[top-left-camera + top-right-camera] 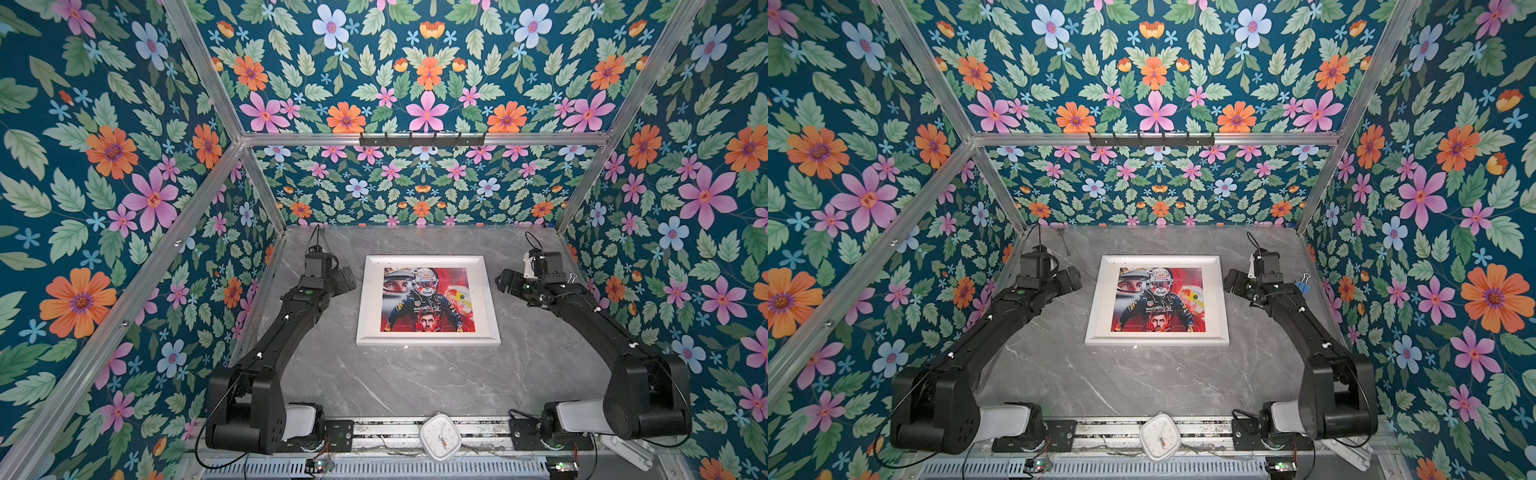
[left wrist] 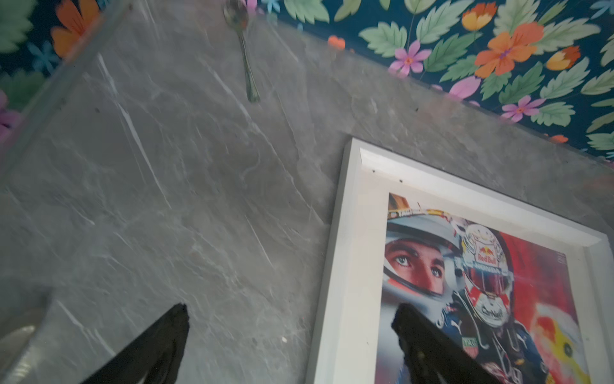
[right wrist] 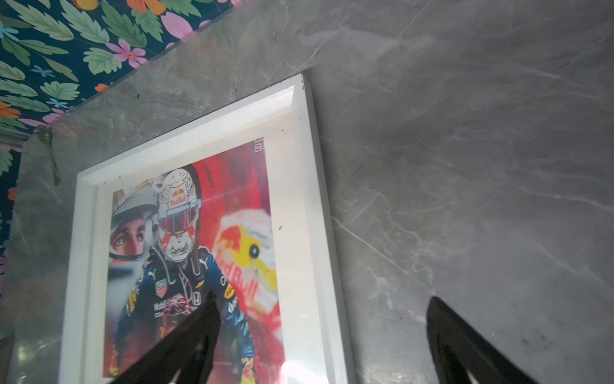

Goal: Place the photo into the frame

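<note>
A: In both top views we are seeing the photo [image 1: 428, 300] lying face up inside the frame [image 1: 369, 303] on the table [image 1: 415, 382]. The left gripper [image 1: 347, 279] and right gripper [image 1: 503, 282] are hovering either side, clear of it.
B: Left wrist: fingers [image 2: 156, 345] are standing wide, holding nothing. The frame's near end is running out of view.
A: Right wrist: fingers [image 3: 186, 342] are gaping empty too. We are judging placement done; next comes checking it sits flat.
B: Glare is washing out the near corner, so possibly it doesn't.
</note>
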{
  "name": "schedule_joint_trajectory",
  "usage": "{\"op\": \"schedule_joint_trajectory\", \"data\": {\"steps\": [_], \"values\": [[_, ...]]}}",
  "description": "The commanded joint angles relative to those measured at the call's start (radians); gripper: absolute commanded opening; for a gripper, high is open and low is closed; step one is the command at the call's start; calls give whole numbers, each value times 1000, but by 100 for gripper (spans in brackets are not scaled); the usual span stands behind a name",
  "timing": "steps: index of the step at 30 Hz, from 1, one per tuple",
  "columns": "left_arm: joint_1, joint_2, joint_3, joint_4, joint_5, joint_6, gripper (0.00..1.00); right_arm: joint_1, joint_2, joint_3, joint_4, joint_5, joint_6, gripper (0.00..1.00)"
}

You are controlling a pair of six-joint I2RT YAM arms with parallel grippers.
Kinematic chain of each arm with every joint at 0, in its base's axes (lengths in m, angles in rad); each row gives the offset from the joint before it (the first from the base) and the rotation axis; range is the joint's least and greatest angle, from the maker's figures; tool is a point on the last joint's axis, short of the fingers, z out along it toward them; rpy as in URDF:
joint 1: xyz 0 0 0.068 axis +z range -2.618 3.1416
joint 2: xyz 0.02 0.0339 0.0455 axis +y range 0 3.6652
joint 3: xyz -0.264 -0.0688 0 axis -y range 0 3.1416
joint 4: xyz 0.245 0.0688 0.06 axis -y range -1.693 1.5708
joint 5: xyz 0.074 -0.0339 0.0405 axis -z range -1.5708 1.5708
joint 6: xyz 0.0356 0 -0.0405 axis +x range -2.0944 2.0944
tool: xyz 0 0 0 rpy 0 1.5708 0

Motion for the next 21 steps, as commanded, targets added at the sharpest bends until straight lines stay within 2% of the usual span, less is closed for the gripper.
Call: {"op": "schedule_joint_trajectory", "data": {"steps": [1,4,9,11,17,19,21], "values": [[6,-37,-115,256,-130,177,100,1,-69,-95,202,113,-98,99],[41,-43,-236,443,-146,237,99,1,-107,-189,327,143,-188,99],[50,49,-388,801,-278,327,100,1,-116,-370,608,157,-284,99],[55,105,-416,901,-274,333,100,1,-90,-410,684,164,-314,99],[55,205,-549,1233,-220,358,99,1,20,-447,850,296,-344,99],[55,238,-620,1404,-192,374,100,-1,31,-449,870,294,-335,99],[55,279,-680,1557,-175,376,100,-2,66,-484,980,290,-330,99]]}}
